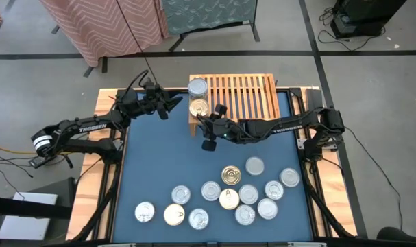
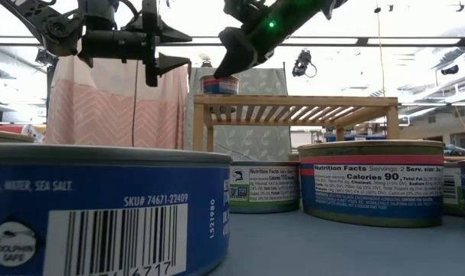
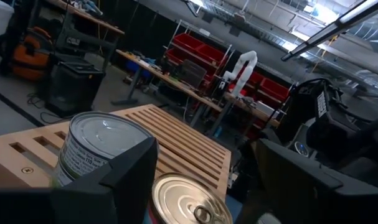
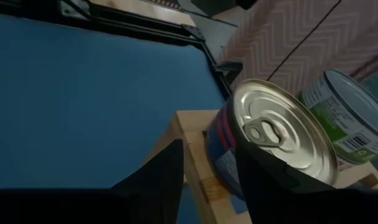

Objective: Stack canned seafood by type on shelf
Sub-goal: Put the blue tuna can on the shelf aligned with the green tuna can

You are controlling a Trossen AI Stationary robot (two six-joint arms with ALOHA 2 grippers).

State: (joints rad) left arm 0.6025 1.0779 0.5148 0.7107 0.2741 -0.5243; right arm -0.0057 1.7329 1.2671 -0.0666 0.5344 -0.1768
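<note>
Wooden shelf (image 1: 243, 96) holds two tins, thirteen wait on the worktop (image 1: 166, 158)
Shelf tins (image 1: 198, 88) at 12 o'clock, loose tins (image 1: 230, 176) at 6; left fingers (image 1: 168, 104) spread empty, right fingers (image 1: 209, 125) parted beside the gold-topped tin (image 1: 199, 108)

Even overhead light falls across the blue bench (image 1: 166, 165), with soft shadows beneath the arms. In the low view, bright ceiling strips wash out the background, and the nearest tin (image 2: 102, 207) looms large and sharp. Both wrist views are dim; the gold lid (image 4: 279, 134) carries glare.
</note>
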